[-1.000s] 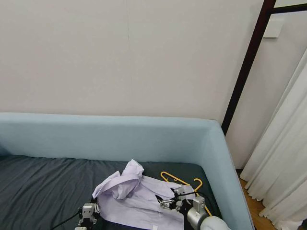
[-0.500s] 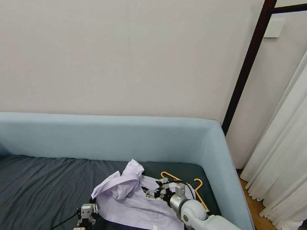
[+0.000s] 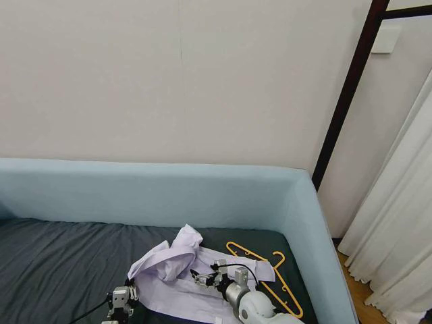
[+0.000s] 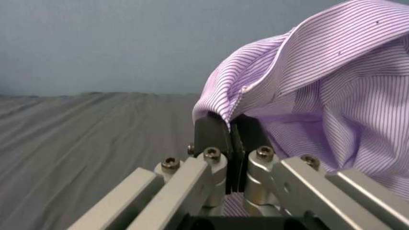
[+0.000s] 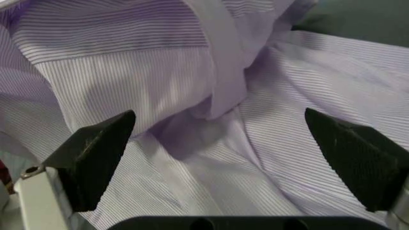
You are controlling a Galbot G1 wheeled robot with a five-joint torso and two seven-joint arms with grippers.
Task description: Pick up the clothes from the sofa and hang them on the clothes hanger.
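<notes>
A lilac striped shirt (image 3: 177, 260) lies crumpled on the sofa's dark grey seat (image 3: 61, 256). A yellow hanger (image 3: 260, 264) rests flat just right of it, partly under the cloth. My left gripper (image 3: 122, 299) sits at the shirt's near left edge; in the left wrist view the gripper (image 4: 231, 139) is shut on a fold of the shirt (image 4: 332, 81). My right gripper (image 3: 204, 278) hovers over the middle of the shirt, beside the bunched collar. In the right wrist view its fingers (image 5: 96, 153) stand wide apart, open, above the shirt (image 5: 160, 62).
The light blue sofa backrest (image 3: 169, 192) runs behind and its arm (image 3: 314, 256) closes off the right side. A dark upright post (image 3: 344, 94) stands against the wall at the right, with white curtains (image 3: 398, 250) beyond it.
My right gripper has moved left across the shirt, from beside the hanger to the bunched collar. The left gripper has stayed where it was.
</notes>
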